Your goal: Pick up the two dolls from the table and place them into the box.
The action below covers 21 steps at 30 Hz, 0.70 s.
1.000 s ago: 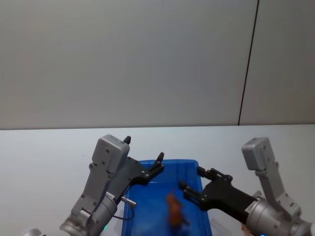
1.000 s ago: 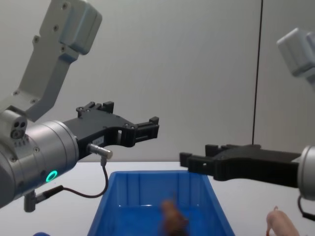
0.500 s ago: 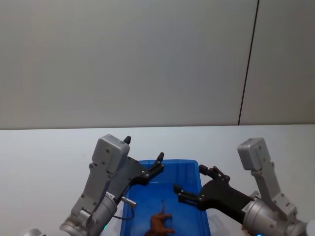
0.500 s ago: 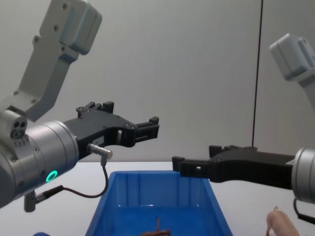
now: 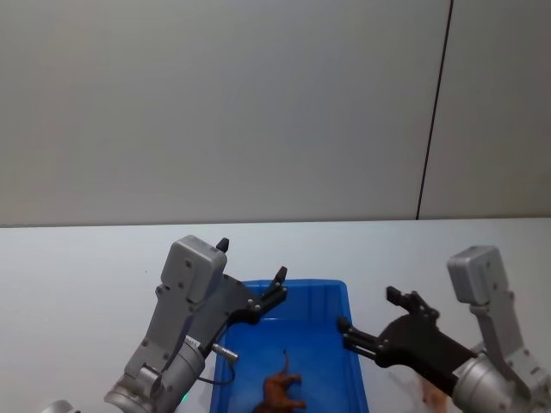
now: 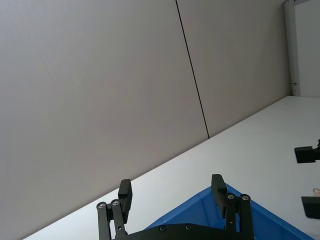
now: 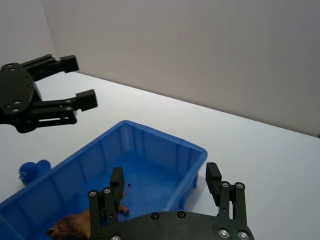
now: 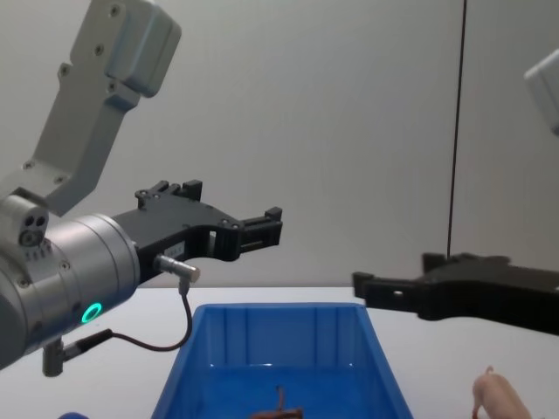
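Note:
The reddish-brown doll (image 5: 277, 391) lies on the floor of the blue box (image 5: 297, 283), also seen in the right wrist view (image 7: 70, 227). On the white table (image 8: 437, 349), right of the box (image 8: 279, 307), rests the pale pink doll (image 8: 496, 398). My right gripper (image 5: 368, 311) hovers open and empty by the box's right rim, above the table. My left gripper (image 5: 252, 261) hangs open and empty over the box's far left corner.
A small blue object (image 7: 31, 170) sits on the table just left of the box. A grey wall with a dark vertical seam (image 5: 433, 112) rises behind the table. A thin cable (image 8: 166, 345) dangles from my left wrist near the box's left wall.
The reddish-brown doll dropped from mid-air and came to rest on the box floor. My right gripper drew back to the right, off the box's middle. The left arm stayed still.

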Motion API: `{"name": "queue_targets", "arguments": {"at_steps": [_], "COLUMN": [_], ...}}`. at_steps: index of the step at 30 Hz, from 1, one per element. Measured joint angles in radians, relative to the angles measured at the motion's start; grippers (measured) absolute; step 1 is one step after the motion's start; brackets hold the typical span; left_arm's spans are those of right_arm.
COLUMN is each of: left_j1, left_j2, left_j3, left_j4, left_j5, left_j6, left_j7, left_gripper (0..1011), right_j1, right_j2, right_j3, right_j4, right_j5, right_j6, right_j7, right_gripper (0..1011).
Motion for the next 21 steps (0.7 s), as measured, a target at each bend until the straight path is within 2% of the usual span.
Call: {"name": "queue_targets", "arguments": {"at_steps": [5, 6, 11, 13, 21], "left_j1": [0.0, 0.0, 0.0, 0.0, 0.0], "left_j2": [0.0, 0.0, 0.0, 0.0, 0.0], "left_j3": [0.0, 0.0, 0.0, 0.0, 0.0], "left_j4": [0.0, 0.0, 0.0, 0.0, 0.0], "left_j5": [0.0, 0.0, 0.0, 0.0, 0.0], "left_j6": [0.0, 0.0, 0.0, 0.0, 0.0], "left_j7": [0.0, 0.0, 0.0, 0.0, 0.0], "left_gripper": [1001, 1001, 1001, 1001, 1001], "right_j1": [-0.027, -0.043, -0.07, -0.09, -0.128], "right_j2": [0.014, 0.021, 0.034, 0.043, 0.055], "right_j3": [0.005, 0.009, 0.016, 0.022, 0.034], "right_j4": [-0.031, -0.049, -0.078, -0.095, -0.119], "right_j5": [0.001, 0.002, 0.007, 0.013, 0.028], "right_j6": [0.011, 0.02, 0.038, 0.056, 0.095], "right_j7": [-0.05, -0.084, -0.138, -0.181, -0.259], "right_gripper": [1001, 1001, 1001, 1001, 1001]}}
